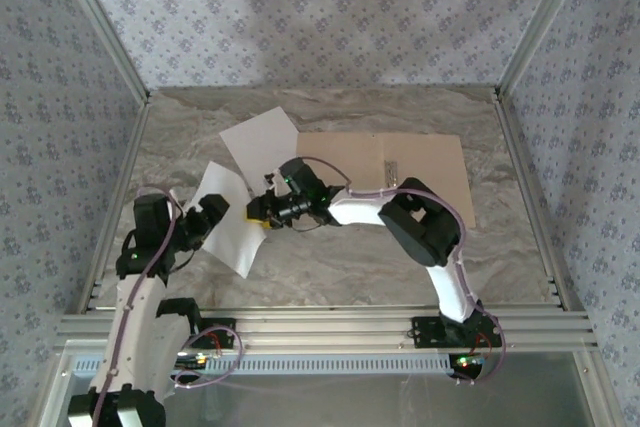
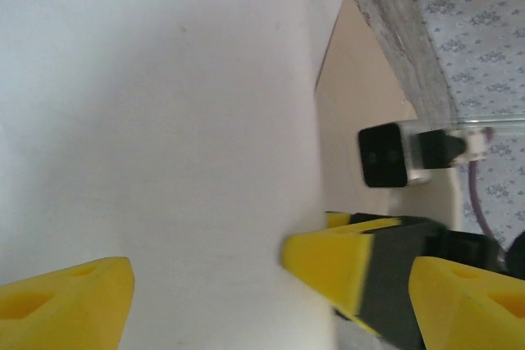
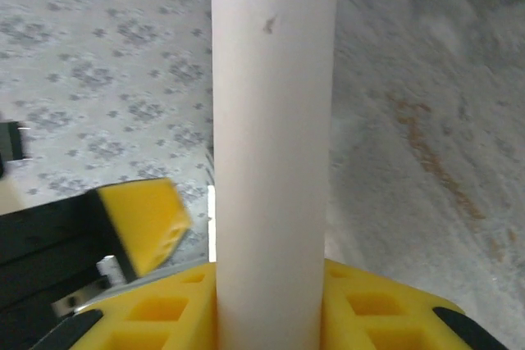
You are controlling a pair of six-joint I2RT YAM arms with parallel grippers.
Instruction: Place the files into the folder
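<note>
We see the right tool [image 1: 262,215] closing on the right edge of the near white sheet [image 1: 235,242], which seems partly raised off the counter [image 1: 330,277] just left of the open folder [image 1: 420,172]. The left tool [image 1: 207,215] stands spread at the sheet's left side. Held by one thin edge, the sheet could sag, curl or slip from the pads on the way right — and the far white sheet [image 1: 258,142], lying over the folder's left corner, might get pushed askew.

The right arm [image 1: 420,227] bars the near edge of the folder [image 1: 430,162] — far edge open.
</note>
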